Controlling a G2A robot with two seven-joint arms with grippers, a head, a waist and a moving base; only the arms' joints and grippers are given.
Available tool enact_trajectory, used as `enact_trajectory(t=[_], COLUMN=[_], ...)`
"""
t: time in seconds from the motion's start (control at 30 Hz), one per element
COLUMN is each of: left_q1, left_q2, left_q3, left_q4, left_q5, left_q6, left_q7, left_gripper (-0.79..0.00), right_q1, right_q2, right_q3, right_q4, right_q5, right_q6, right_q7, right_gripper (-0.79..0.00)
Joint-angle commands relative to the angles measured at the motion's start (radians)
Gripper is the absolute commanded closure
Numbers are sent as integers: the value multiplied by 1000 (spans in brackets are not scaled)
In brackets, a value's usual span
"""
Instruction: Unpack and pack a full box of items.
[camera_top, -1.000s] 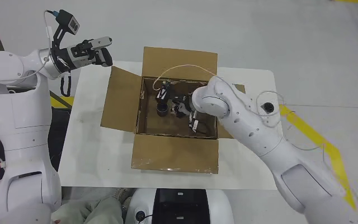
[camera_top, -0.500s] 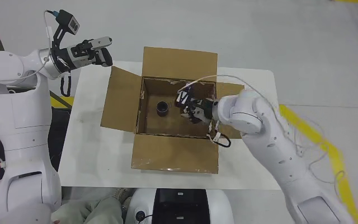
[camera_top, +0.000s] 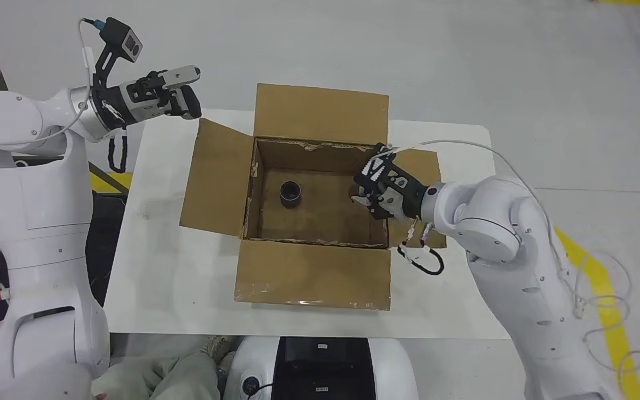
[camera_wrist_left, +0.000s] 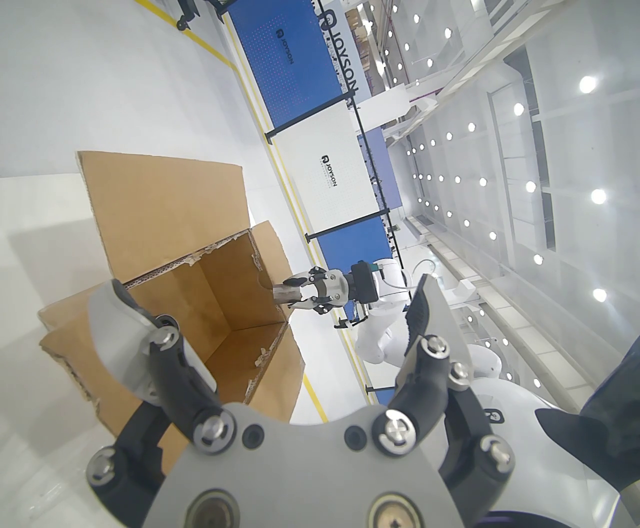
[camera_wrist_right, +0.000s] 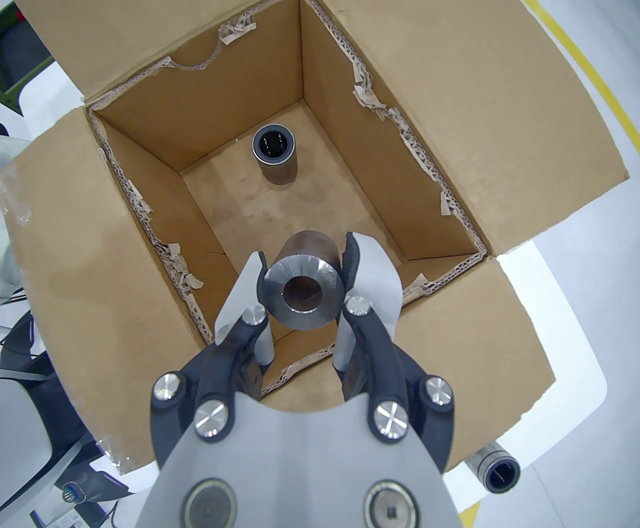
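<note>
Right wrist view, and the steel sleeve (camera_wrist_right: 305, 292) is up off the floor of the box (camera_wrist_right: 440, 110), pinched across its round body by the right gripper (camera_wrist_right: 306, 257), fingers narrowed onto it from either side; its long axis runs along the fingers, bored end facing back at the wrist, far end aimed down into the box; from the top view that gripper (camera_top: 377, 187) sits right at the box's right-hand wall, about rim height as far as I can judge; down on the box floor a bearing (camera_wrist_right: 274, 150) stands on end, well apart from the sleeve, over toward the left side; outside, a second bearing (camera_wrist_right: 496, 471) stands on end on the table (camera_wrist_right: 570, 340) near a flap corner; so the unpacking looks partly done, and the next move, I'd say, is outward over that right wall and flap to the table beyond, with the sleeve's low end the part that has to clear the cardboard; the left gripper (camera_top: 192, 90) is spread wide with nothing in it, parked beyond the table's far-left corner, so the right arm owns this one; a second ago the right arm was bent deep over the box's middle, gripper close by the bearing; half a second ago it was partway out; now it's at the wall; bearing and left arm haven't budged.
</note>
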Motion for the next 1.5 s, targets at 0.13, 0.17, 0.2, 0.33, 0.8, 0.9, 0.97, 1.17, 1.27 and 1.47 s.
enact_trajectory(t=[0.13,0.17,0.2,0.33,0.8,0.9,0.97,1.17,1.27,1.47], left_q1=[0,0,0,0,0,0,0,0,0,0], left_q2=[0,0,0,0,0,0,0,0,0,0], left_q3=[0,0,0,0,0,0,0,0,0,0], left_q4=[0,0,0,0,0,0,0,0,0,0], left_q5=[0,0,0,0,0,0,0,0,0,0], left_q6=[0,0,0,0,0,0,0,0,0,0], left_q7=[0,0,0,0,0,0,0,0,0,0], left_gripper=[-785,-785,-785,-785,-785,-785,-785,-785,-785,-785], right_q1=[0,0,0,0,-189,-234,-260,-321,-342,-370], right_q2=[0,0,0,0,44,56,63,80,88,100], right_q3=[0,0,0,0,186,255,304,442,494,559], right_q4=[0,0,0,0,-174,-201,-209,-200,-181,-129], right_q5=[0,0,0,0,75,81,90,131,146,138], right_q6=[0,0,0,0,-15,-16,-12,0,6,39], right_q7=[0,0,0,0,42,42,36,5,-10,-27], right_gripper=[0,0,0,0,0,0,0,0,0,0])
